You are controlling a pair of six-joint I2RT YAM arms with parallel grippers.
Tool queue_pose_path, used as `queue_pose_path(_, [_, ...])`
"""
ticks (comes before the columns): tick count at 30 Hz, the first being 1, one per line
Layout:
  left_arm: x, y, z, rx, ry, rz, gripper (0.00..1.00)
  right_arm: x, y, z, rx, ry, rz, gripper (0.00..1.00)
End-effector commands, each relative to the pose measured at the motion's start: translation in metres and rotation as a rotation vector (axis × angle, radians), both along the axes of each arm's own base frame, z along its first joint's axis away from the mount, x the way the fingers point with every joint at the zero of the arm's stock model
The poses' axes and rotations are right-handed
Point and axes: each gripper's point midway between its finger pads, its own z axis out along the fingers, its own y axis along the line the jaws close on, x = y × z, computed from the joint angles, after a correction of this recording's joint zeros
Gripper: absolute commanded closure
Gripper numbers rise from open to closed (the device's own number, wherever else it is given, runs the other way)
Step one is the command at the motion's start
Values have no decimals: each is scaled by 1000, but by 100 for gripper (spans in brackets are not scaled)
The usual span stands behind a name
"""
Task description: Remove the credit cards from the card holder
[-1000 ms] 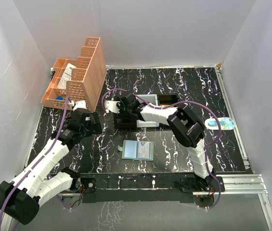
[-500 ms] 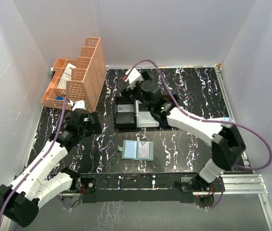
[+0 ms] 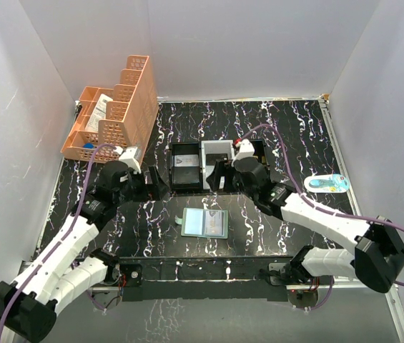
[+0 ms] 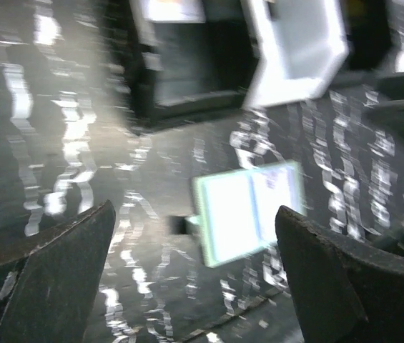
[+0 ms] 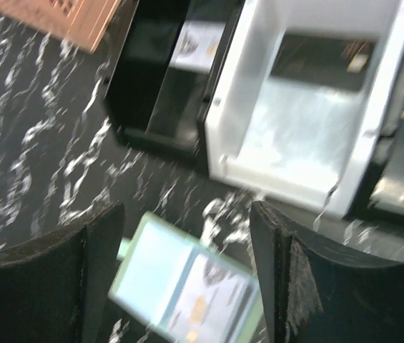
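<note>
The card holder (image 3: 206, 223) lies open and flat on the black marbled table, pale blue-grey inside up, a small tab on its left edge. A card with printing shows in its right panel (image 5: 212, 300). It also shows in the left wrist view (image 4: 250, 211). My left gripper (image 3: 160, 187) is open and empty, left of and behind the holder. My right gripper (image 3: 217, 175) is open and empty, above the table just behind the holder, in front of the tray. Both wrist views are blurred.
A black-and-white three-compartment tray (image 3: 216, 151) stands behind the holder, with a card in its left compartment (image 3: 180, 162). An orange lattice organiser (image 3: 116, 118) stands at the back left. A small blue-and-white object (image 3: 328, 184) lies at the right.
My right arm swung from the tray's left side up and across to just behind the holder. My left gripper moved right, toward the holder. The holder has not moved.
</note>
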Motion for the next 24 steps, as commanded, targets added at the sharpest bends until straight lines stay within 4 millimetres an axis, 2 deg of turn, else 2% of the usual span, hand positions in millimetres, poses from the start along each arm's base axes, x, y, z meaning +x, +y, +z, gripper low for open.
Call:
queue_pose_path(1, [-30,-72,15,-320,101,-336,10,-45,21,-3,264,209,70,35])
queue_pose_path(6, [-39,-89,2,-368,166,-364,12,-68,4,-42,233,338,28,44])
queue_pose_path(14, [-43,-116,-36,-282,206,-329,17,-87,3,-75,199,427,70,69])
queue_pose_path(16, [-42,-119,-46,-271,220,-311,20,-87,3,-79,195,430,69,70])
queue_pose_path(20, [-38,-132,-52,-293,214,-312,22,-86,5,-88,166,459,70,71])
queue_pose_path(24, [-34,-141,-64,-270,238,-324,25,-81,-4,-102,104,468,19,69])
